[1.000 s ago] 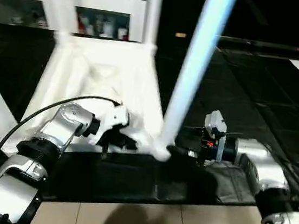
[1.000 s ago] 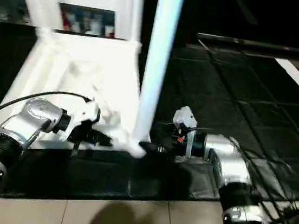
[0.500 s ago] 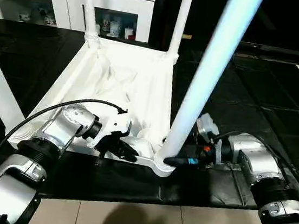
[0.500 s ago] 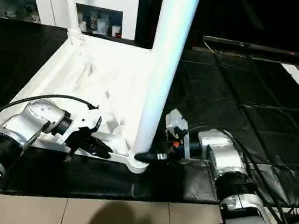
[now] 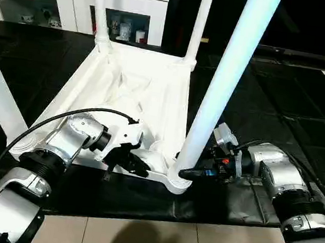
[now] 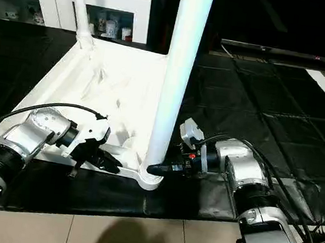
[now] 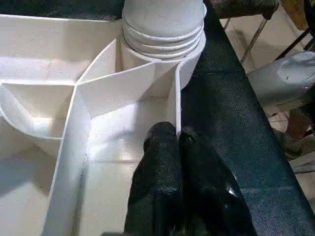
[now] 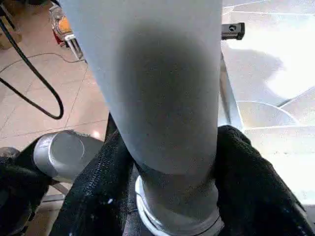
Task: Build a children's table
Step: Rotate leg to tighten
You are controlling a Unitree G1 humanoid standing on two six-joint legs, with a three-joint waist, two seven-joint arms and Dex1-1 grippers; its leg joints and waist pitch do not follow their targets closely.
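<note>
Lying upside down on a black mat (image 5: 142, 193): a smooth white plastic children's table (image 5: 148, 96), ribs showing, round legs pointing up. Left fingers (image 7: 179, 182) pinching a thin rib. Right fingers (image 8: 246, 182) hugging the near round leg (image 5: 224, 81).

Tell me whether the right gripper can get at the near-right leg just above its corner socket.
Probably yes: the right gripper already has a finger on either side of the near-right leg, just above its corner socket, with the leg between them.
</note>
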